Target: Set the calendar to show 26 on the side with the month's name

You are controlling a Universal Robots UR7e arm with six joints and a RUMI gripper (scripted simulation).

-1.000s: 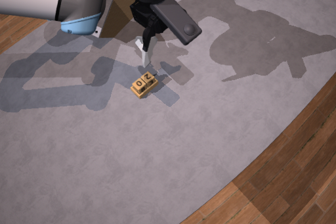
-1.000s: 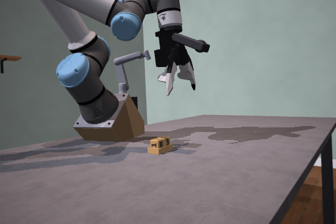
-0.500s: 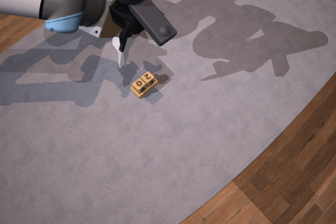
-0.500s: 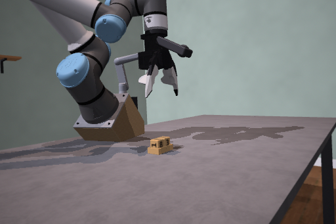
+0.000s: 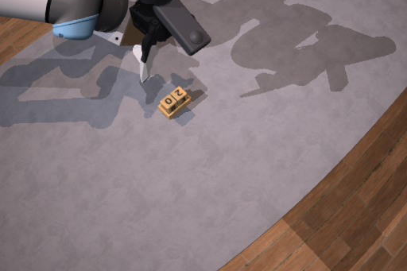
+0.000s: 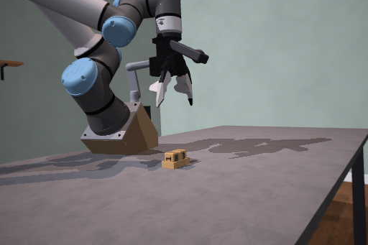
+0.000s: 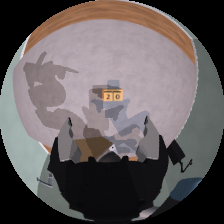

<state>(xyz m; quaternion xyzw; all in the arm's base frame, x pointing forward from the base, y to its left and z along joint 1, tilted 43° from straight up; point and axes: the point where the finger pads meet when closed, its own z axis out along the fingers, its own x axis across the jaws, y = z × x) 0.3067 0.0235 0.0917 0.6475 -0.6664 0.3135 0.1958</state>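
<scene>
Your gripper (image 6: 175, 96) hangs spread and empty, high above the table (image 6: 251, 192). The two cubes (image 5: 174, 98) sit in their tray (image 5: 172, 114) just beyond it. Descend straight over one cube, fingers straddling its side faces, and close only once level with it.

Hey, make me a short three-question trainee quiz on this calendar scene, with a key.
1. True or false: the claw is shut on a cube.
2. Which digits show on the cubes' top faces in the top view? A) 0 and 2 B) 1 and 5 C) 4 and 7
3. Fill in: both cubes sit in the ____.

Key: 1 false, it hangs open above the table, holding nothing. 2 A. 3 tray.
</scene>
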